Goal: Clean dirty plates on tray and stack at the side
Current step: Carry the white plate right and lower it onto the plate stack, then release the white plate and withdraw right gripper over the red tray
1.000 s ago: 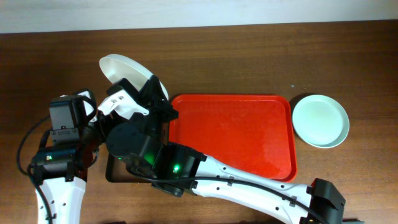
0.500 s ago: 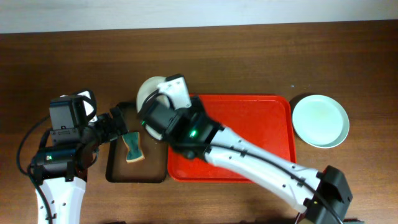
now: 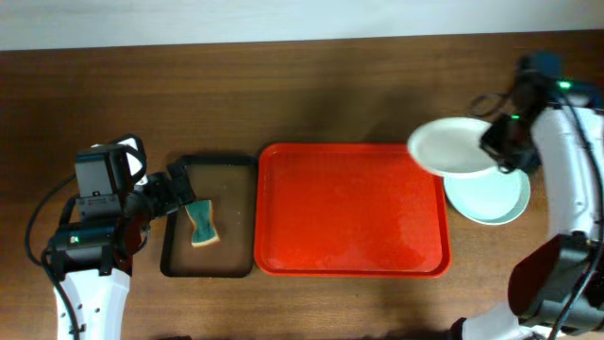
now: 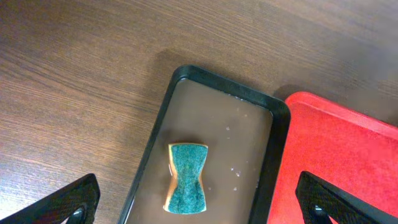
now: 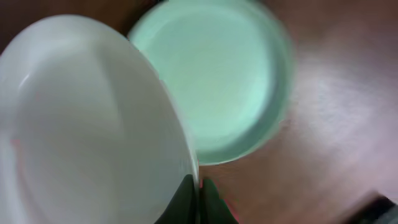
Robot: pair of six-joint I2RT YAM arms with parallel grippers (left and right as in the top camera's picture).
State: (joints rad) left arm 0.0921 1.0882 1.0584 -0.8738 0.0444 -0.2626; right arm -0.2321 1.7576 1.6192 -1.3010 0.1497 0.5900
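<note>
My right gripper (image 3: pixel 498 144) is shut on the rim of the white plate (image 3: pixel 449 146) and holds it in the air over the red tray's (image 3: pixel 351 210) right edge and the pale green plate (image 3: pixel 494 195). In the right wrist view the white plate (image 5: pixel 87 118) fills the left, the green plate (image 5: pixel 217 74) lies beneath it on the table, and my fingers (image 5: pixel 198 198) pinch the white rim. The red tray holds no plates. My left gripper (image 4: pixel 199 205) is open above the sponge.
A black tray with a brown floor (image 3: pixel 209 266) sits left of the red tray; a teal and tan sponge (image 3: pixel 203 223) lies in it, also seen in the left wrist view (image 4: pixel 186 185). Wooden table (image 3: pixel 330 94) all around.
My right arm has swung the white plate from the table's left side, across the red tray, to above the green plate on the right. The left arm has stayed still.
</note>
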